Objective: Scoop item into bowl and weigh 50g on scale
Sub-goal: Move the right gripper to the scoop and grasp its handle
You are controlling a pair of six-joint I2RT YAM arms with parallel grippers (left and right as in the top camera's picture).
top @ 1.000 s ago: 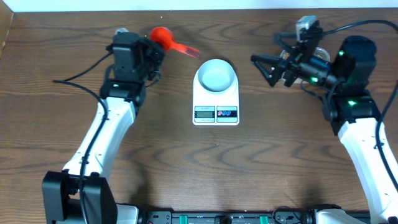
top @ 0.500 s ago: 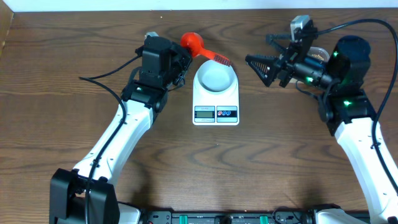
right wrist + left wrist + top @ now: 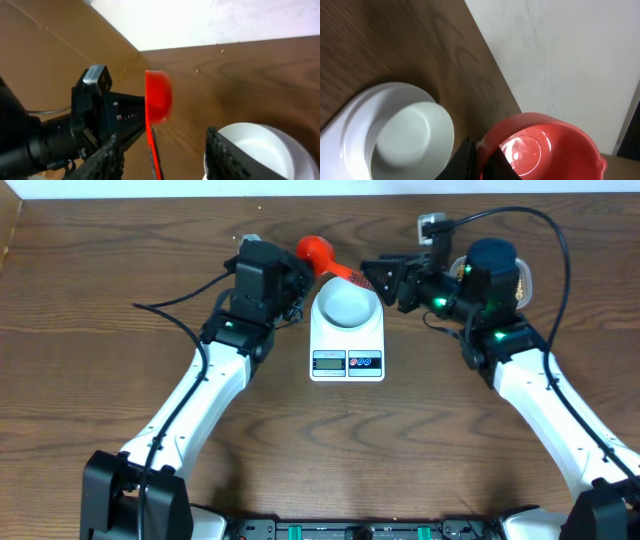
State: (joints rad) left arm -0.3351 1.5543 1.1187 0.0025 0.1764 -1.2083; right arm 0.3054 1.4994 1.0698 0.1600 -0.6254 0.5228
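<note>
Two hands at the scale (image 3: 347, 340) | bowl (image 3: 347, 302) seated on scale | left hand (image 3: 298, 272) pinching red scoop (image 3: 318, 250) behind scale's back-left corner | right hand (image 3: 166, 156) spread astride its handle, behind scale

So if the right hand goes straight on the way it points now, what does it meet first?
The right hand would most likely meet the red scoop first, at its handle just ahead of the fingers; depth is unclear.

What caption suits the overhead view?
Left gripper holds a red plastic scoop beside the empty round white bowl on a flat white scale.
</note>
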